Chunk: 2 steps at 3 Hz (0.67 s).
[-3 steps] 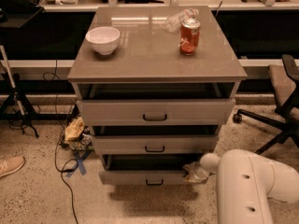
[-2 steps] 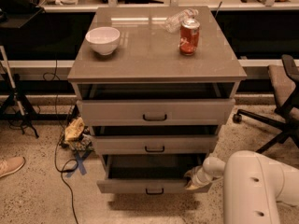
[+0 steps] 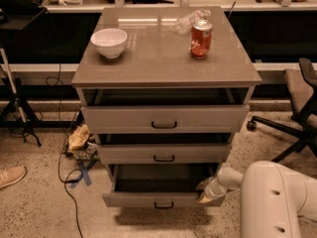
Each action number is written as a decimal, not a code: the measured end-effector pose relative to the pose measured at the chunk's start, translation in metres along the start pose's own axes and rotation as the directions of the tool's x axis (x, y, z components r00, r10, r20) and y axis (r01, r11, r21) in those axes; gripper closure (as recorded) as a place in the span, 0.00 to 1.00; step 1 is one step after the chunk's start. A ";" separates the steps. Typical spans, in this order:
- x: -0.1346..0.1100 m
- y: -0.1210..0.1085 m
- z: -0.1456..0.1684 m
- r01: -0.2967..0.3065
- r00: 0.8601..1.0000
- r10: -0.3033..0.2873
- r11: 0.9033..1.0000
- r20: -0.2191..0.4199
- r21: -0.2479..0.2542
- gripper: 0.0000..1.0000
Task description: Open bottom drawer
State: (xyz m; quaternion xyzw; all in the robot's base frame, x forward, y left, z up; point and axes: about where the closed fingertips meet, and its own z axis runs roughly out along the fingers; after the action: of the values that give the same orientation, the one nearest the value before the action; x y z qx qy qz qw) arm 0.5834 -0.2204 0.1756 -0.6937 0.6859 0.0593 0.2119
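Here the bottom drawer [image 3: 148, 199] juts toward camera, gripper [image 3: 205, 193] at its right corner.

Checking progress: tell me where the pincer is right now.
In the camera view, the pincer sits low right, at the right end of the pulled-out bottom drawer front.

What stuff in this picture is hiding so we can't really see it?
- Inside of the bottom drawer: camera view, dark shadow hides whether anything is in it.
- Gripper at that drawer's right end: its grip is lost against the drawer corner.
- Red can: writing too small to read.
- Office chair: cut off by the right edge.
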 end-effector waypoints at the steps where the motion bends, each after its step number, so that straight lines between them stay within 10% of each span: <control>1: -0.001 0.002 0.002 0.000 1.000 0.000 1.000 0.002 -0.003 0.75; 2: -0.002 0.003 0.003 0.000 1.000 0.000 1.000 0.003 -0.006 0.52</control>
State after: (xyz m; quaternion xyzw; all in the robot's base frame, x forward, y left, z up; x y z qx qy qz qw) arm 0.5807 -0.2172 0.1725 -0.6942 0.6853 0.0626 0.2109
